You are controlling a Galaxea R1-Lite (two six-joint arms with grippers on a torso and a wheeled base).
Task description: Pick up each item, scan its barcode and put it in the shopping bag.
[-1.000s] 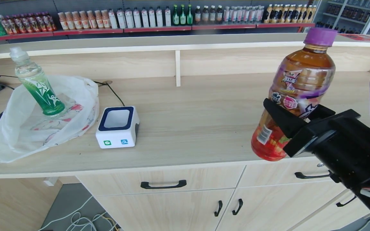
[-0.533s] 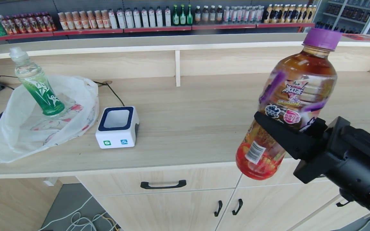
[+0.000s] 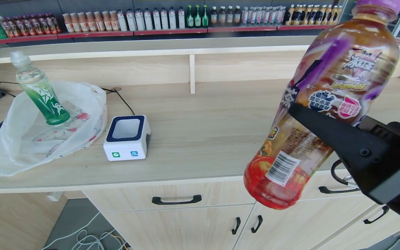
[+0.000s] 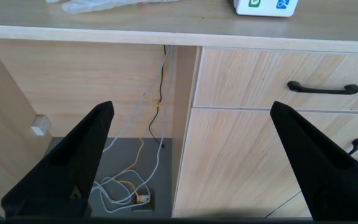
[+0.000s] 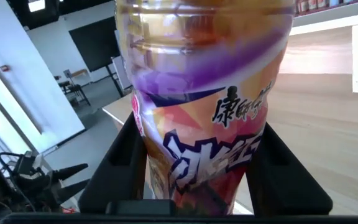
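At the right end of the desk [image 3: 203, 139], above its front edge, the right pincer [image 3: 319, 121] is clamped around the lower middle of the tea bottle [image 3: 328, 90]. Over the last second the arm has lifted the bottle toward the head camera and turned it. The barcode [image 3: 282, 168] now faces outward, low on the label, where before it sat further round the side. The bottle leans with its purple cap [image 3: 380, 4] up and to the right. It is well apart from the scanner [image 3: 127, 137], which stands just beside the shopping bag [image 3: 23, 146] at the left. A green bottle [image 3: 42, 93] already stands in that bag. I judge the pickup done, with the carry across to the scanner window next. The left pincer [image 4: 191, 162] hangs low before the drawers, fingers spread wide, holding nothing.
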